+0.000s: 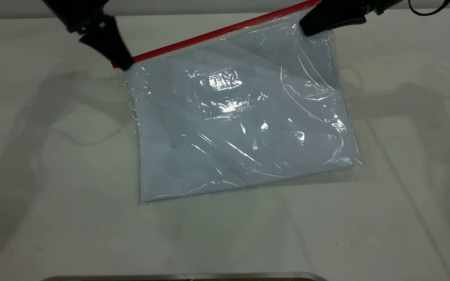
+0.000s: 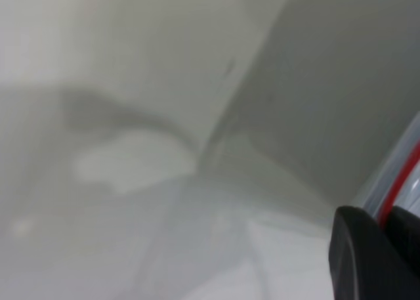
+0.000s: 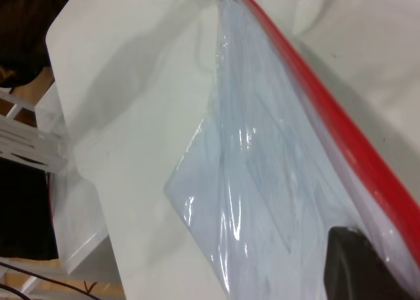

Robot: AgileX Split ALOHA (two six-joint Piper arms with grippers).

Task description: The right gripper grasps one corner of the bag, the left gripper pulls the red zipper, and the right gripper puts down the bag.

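One bag (image 1: 244,125): clear plastic with white paper inside, lying slanted on the bench (image 1: 53,195). Its red-edged side is lifted towards the far edge of the bench; the two plain corners rest nearer the camera.

One zipper (image 1: 209,35): a thin red strip along the raised long edge, running between my two grippers. I cannot pick out the slider tab.

One right gripper (image 1: 307,29): at the bag's far corner (image 1: 311,15) at that end of the red strip, jaws pressed together on the plastic, holding that corner up.

One left gripper (image 1: 125,64): at the opposite end of the strip, tip touching it. My left wrist view shows the jaws closed around the red edge (image 2: 400,188), so I judge them pinching the zipper there.

Step in hand, by my judgement: the pull along the zipper, apparently at its end, though I cannot tell whether the track is open or sealed.

Next move calls for: my left jaws letting go, then my right jaws releasing the corner almost at once, so the bag drops and lies flat on the bench.
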